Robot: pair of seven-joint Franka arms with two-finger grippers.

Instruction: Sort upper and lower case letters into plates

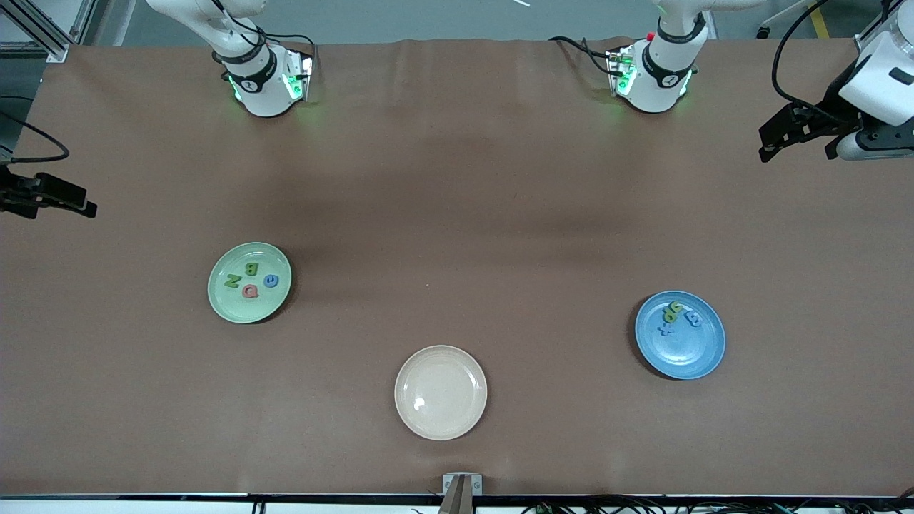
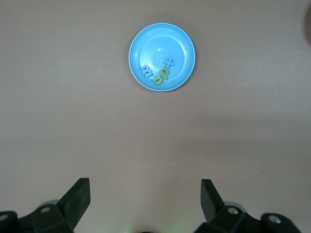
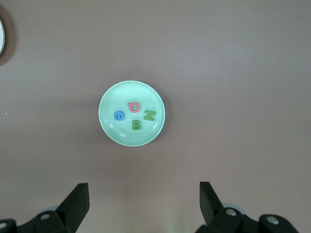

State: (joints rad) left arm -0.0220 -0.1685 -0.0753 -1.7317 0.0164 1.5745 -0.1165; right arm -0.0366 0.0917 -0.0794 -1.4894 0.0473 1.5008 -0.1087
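Green plate (image 1: 249,283): on the table toward the right arm's end, well below and ahead of the right gripper (image 3: 144,200); it carries four letters, a green N (image 3: 149,115), a green B (image 3: 137,125), a pink one (image 3: 133,106) and a blue one (image 3: 119,115)
Blue plate (image 1: 680,334): toward the left arm's end, well below the left gripper (image 2: 145,196); it carries four letters bunched at one edge, a blue m (image 2: 146,71), two yellow-green ones (image 2: 162,76) and a blue x (image 2: 168,62)
Cream plate (image 1: 440,392): between the two, holding nothing
Right gripper: jaws spread wide, nothing held, waiting high at the table's edge
Left gripper: jaws spread wide, nothing held, also parked high
Handling: the letters look like light, thin, softish foam; probably easy to nudge on glossy glaze
Hold: pinch across a stroke's outer edges, from straight above; crowded blue-plate letters need care
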